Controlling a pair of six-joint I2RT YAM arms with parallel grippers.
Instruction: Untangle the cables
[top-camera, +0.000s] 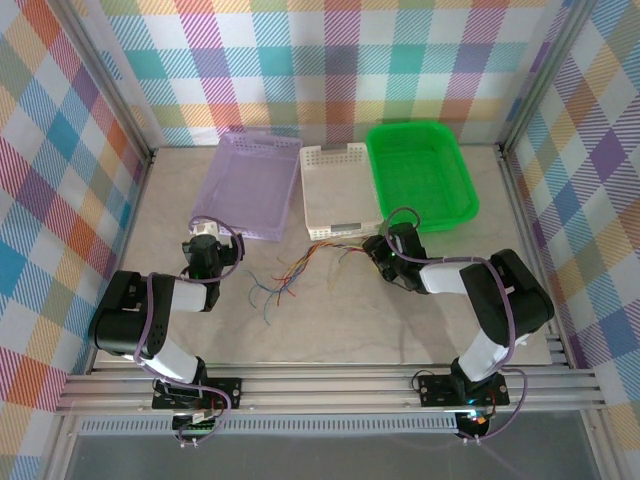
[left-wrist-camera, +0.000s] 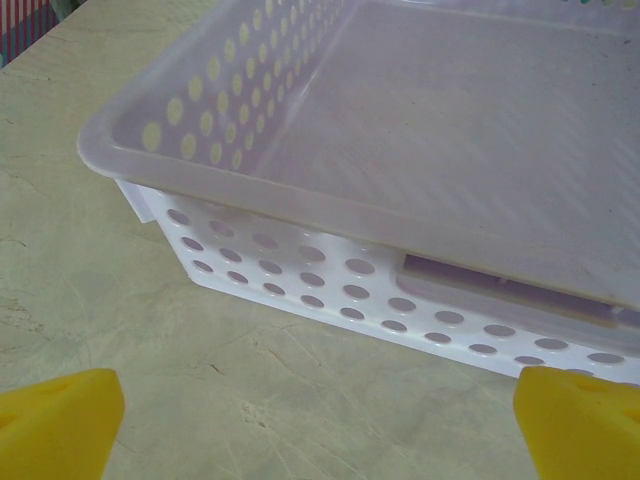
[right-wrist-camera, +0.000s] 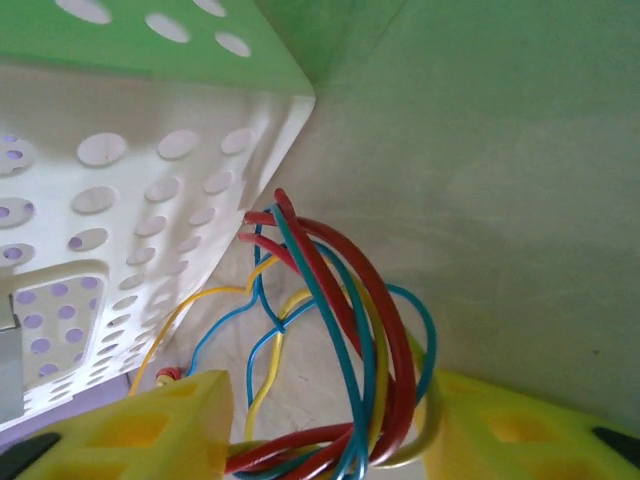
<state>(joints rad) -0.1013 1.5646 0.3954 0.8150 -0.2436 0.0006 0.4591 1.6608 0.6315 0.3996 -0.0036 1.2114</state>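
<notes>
The cables (top-camera: 298, 265) lie as a loose tangle of thin red, blue, yellow and orange-brown wires on the table in front of the white basket (top-camera: 340, 190). My right gripper (top-camera: 374, 250) is at their right end. In the right wrist view a looped bundle of red, blue and yellow cables (right-wrist-camera: 350, 300) stands between the yellow fingers (right-wrist-camera: 180, 425), leaning on the right one, with a gap left beside the other; the right gripper (right-wrist-camera: 335, 425) is not clamped. My left gripper (top-camera: 205, 232) sits left of the tangle, and it (left-wrist-camera: 320, 420) stands open over bare table facing a basket.
A translucent purple basket (top-camera: 250, 185) stands back left, its perforated wall (left-wrist-camera: 300, 280) close in front of the left fingers. The green basket (top-camera: 420, 175) is back right. The white basket's corner (right-wrist-camera: 120, 200) and the green basket's wall (right-wrist-camera: 150, 40) are just beyond the right fingers.
</notes>
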